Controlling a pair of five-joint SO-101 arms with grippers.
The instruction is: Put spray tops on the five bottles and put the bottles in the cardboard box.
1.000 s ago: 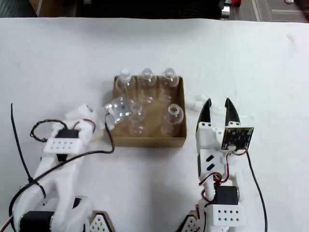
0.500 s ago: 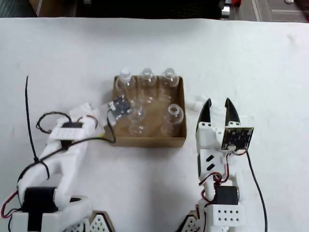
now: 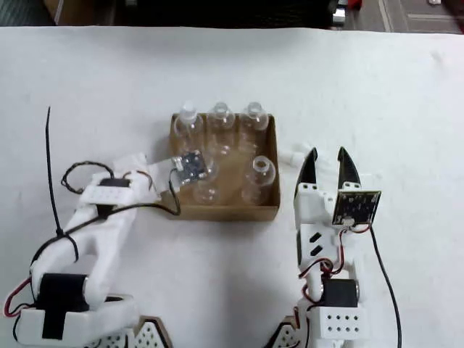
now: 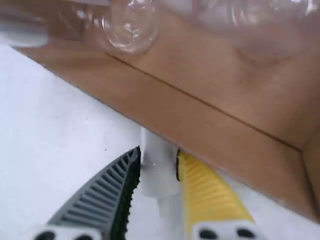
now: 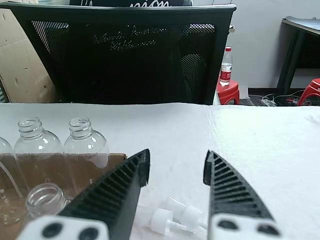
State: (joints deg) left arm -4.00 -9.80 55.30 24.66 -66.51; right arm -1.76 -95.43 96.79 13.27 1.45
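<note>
The cardboard box (image 3: pixel 270 163) sits mid-table with several clear bottles (image 3: pixel 259 177) standing in it, necks open; the back-left bottle (image 3: pixel 188 119) looks to have a white top. My left gripper (image 3: pixel 188 168) hangs at the box's left wall, over a front bottle (image 3: pixel 206 181). In the left wrist view, the left gripper (image 4: pixel 157 156) is shut on a white spray top (image 4: pixel 156 172) just outside the brown wall (image 4: pixel 210 125). My right gripper (image 3: pixel 328 161) rests open on the table right of the box. Loose spray tops (image 5: pixel 172 216) lie beneath its fingers (image 5: pixel 131 175), also at spray tops (image 3: pixel 293 154).
White cloth covers the table (image 3: pixel 391 94), with open room behind and to both sides of the box. A black mesh chair (image 5: pixel 125 55) stands beyond the far edge. The left arm's black cable (image 3: pixel 51 167) sticks up at the left.
My left arm has swung right, bringing its gripper from beside the box to its left wall near the front bottle. The right arm has not moved.
</note>
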